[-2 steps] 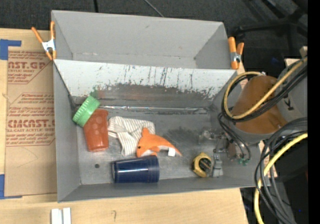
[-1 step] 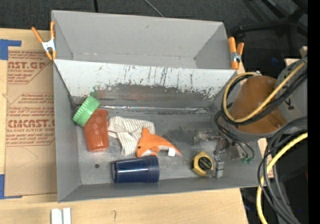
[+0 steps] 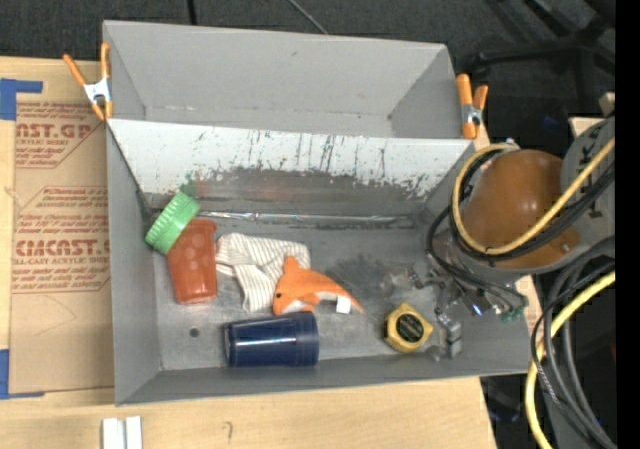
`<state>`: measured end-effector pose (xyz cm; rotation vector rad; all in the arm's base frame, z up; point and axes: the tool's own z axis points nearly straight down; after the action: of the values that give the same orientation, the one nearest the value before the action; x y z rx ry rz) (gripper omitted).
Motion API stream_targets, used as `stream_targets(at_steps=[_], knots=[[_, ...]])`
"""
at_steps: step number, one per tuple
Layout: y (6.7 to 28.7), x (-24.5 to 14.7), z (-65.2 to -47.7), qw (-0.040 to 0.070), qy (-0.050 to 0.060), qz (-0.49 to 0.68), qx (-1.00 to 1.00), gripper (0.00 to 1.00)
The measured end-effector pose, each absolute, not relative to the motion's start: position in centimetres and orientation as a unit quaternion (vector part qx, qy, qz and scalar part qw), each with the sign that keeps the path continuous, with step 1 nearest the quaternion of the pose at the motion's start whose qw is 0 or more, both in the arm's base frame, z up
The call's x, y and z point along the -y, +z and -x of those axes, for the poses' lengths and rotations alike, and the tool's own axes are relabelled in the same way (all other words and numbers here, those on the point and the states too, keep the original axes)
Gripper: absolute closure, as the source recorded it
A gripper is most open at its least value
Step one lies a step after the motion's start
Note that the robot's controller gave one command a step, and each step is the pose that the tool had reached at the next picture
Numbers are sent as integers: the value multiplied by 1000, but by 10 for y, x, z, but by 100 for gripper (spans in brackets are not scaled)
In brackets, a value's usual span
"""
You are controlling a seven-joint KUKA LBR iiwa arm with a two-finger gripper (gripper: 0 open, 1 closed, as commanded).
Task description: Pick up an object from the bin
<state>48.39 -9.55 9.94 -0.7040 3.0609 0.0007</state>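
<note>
A: Where is the claw found?

B: The claw point(image 3: 452, 329) is found low in the bin point(image 3: 300, 67), at about four o'clock on the floor, close to the right wall. Above it, at one o'clock, the arm's rounded orange cover point(image 3: 515, 202) is seen, ringed by yellow and black cables point(image 3: 462, 199).

A: Is it open or closed?

B: That cannot be told. Its tip is lost in dark metal parts and shadow.

A: What is nearest to it?

B: A small round tape measure point(image 3: 408, 328), yellow with a black face, is seen lying flat just beside the claw at its nine o'clock. Whether the two touch cannot be made out.

A: And further out?

B: Along the same nine o'clock line, a small gap from the tape measure, an orange toy fish point(image 3: 305, 289) with a white belly is found. It is laid partly over a crumpled striped cloth point(image 3: 250, 259). At the fish's seven o'clock, a dark blue can point(image 3: 272, 342) is seen on its side near the front wall.

A: Anything at the far left?

B: An orange bottle point(image 3: 192, 262) is laid beside the cloth at its nine o'clock, touching it. Its green cap point(image 3: 172, 222) is pointed towards eleven o'clock, against the left wall.
</note>
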Motion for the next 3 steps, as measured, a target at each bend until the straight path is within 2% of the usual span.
stream_targets(at_steps=[1,2,3], knots=[[75,107,-485,3,-1,319,-948,0],[70,99,-493,3,-1,497,-868,100],[70,99,-493,3,-1,497,-868,100]])
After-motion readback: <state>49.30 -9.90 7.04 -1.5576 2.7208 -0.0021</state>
